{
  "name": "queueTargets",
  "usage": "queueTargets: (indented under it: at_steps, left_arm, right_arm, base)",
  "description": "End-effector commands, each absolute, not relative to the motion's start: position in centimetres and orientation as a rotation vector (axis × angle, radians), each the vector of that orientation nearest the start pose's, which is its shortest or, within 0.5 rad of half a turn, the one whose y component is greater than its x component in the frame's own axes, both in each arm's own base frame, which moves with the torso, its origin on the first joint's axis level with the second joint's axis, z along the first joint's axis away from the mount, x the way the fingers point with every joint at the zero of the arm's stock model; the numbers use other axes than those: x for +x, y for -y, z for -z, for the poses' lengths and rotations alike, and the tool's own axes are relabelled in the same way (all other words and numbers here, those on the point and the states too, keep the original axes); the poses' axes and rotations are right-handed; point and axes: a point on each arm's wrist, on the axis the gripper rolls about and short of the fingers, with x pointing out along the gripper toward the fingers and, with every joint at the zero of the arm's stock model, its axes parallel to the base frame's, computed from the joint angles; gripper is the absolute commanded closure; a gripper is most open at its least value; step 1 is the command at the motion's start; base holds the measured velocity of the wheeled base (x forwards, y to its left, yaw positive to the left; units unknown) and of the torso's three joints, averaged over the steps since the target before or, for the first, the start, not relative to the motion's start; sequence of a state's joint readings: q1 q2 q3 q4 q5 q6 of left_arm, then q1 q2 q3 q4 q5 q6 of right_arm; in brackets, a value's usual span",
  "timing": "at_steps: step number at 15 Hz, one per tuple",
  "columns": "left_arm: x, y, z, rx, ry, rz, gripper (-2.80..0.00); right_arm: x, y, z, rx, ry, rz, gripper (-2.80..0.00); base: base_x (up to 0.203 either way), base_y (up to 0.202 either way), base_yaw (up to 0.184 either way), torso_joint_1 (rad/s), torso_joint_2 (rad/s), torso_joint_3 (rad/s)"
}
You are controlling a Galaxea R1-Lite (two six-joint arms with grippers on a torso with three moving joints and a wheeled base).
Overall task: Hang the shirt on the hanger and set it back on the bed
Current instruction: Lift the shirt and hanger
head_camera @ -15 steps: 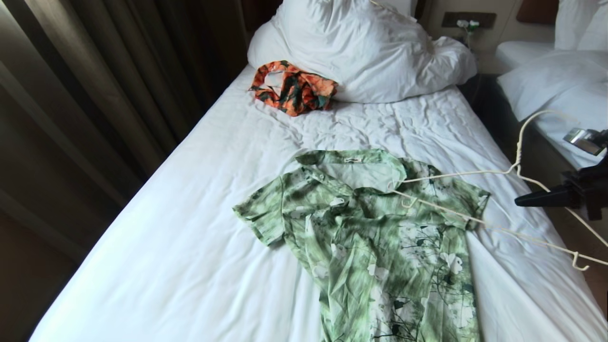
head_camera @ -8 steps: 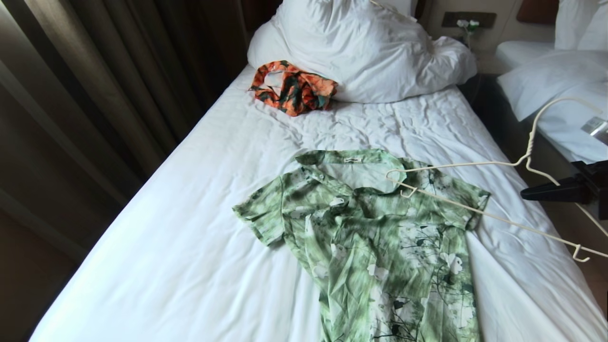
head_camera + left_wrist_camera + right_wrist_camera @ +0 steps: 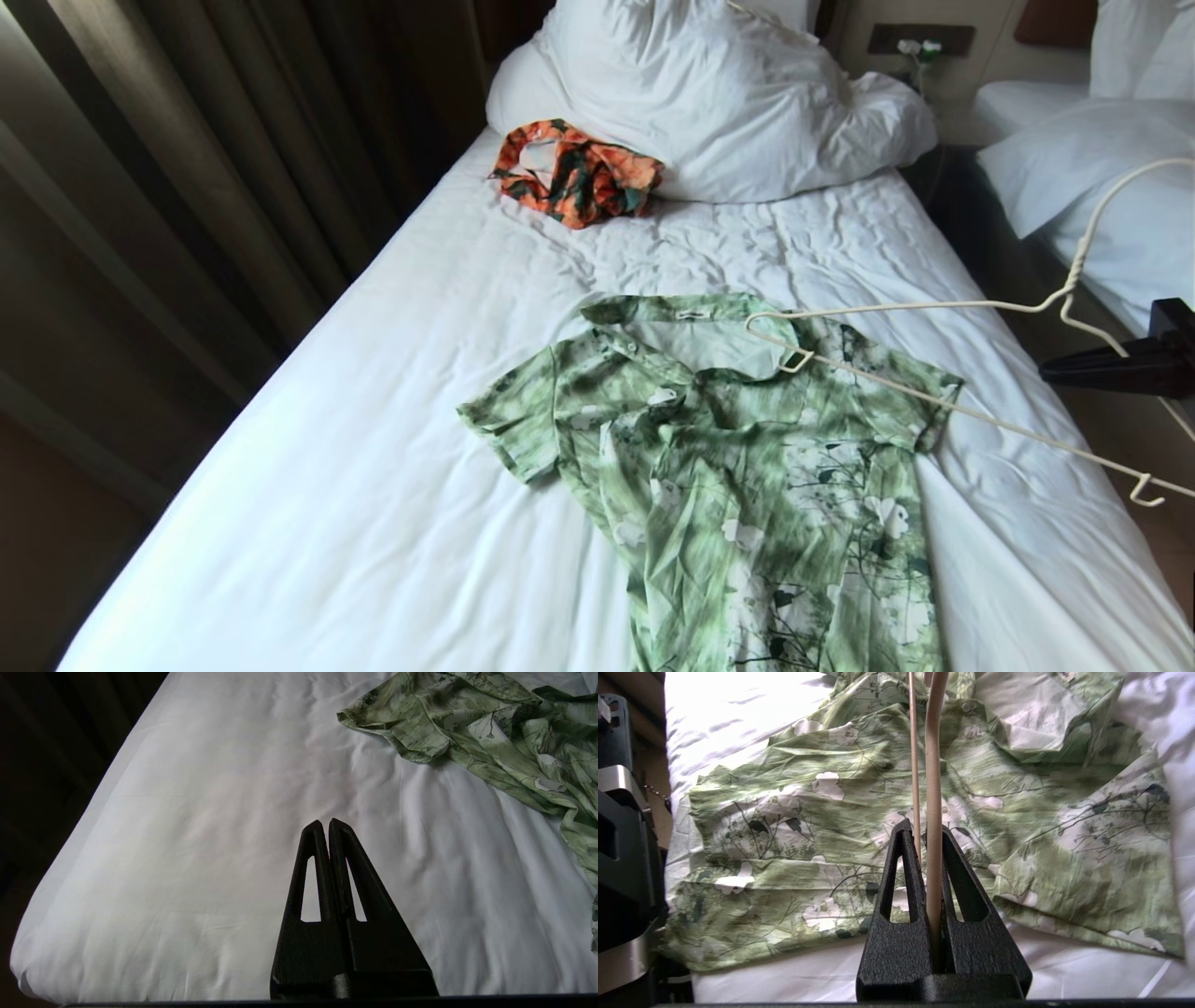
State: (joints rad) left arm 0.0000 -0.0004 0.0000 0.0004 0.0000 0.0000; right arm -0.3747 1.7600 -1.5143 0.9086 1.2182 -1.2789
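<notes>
My right gripper (image 3: 927, 833) is clamping the hanger (image 3: 934, 308) by one wire arm at the bed's (image 3: 373, 467) right edge, holding its far tip at the collar of the shirt (image 3: 738, 467), which is lying flat on the sheet. My left gripper (image 3: 325, 826) is hanging closed and empty over bare sheet beside the shirt.

The head view looks down along the bed (image 3: 373, 485) toward the pillows (image 3: 709, 93). Both wrist views sit close above the sheet, sharing the shirt (image 3: 747, 467) with it.

The shirt (image 3: 747, 485) runs off the head view's lower edge. The hanger (image 3: 943, 397) and right claw (image 3: 1116, 367) are cut by its right edge.
</notes>
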Motion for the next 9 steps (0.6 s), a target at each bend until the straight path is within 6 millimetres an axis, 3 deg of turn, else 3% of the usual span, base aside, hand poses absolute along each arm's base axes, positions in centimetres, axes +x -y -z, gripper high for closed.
queueTargets:
  at_steps: [1,4,9]
  left_arm:
    - [-2.3,0.0,-7.5,-0.002,-0.002,0.0,0.0]
    - [-2.3,0.0,-7.5,0.0,0.0,0.0,0.0]
    - [-2.3,0.0,-7.5,0.001,-0.003,0.0,0.0]
  right_arm:
    - [26.7,8.2,-24.4,-0.336,-0.163,-1.062,0.0]
    - [25.9,8.0,-25.2,-0.408,-0.083,-1.044,0.0]
    - [24.4,7.3,-25.5,-0.331,-0.041,-1.08,0.0]
  base:
    - [0.0,0.0,0.0,0.0,0.0,0.0]
    - [0.0,0.0,0.0,0.0,0.0,0.0]
    - [0.0,0.0,0.0,0.0,0.0,0.0]
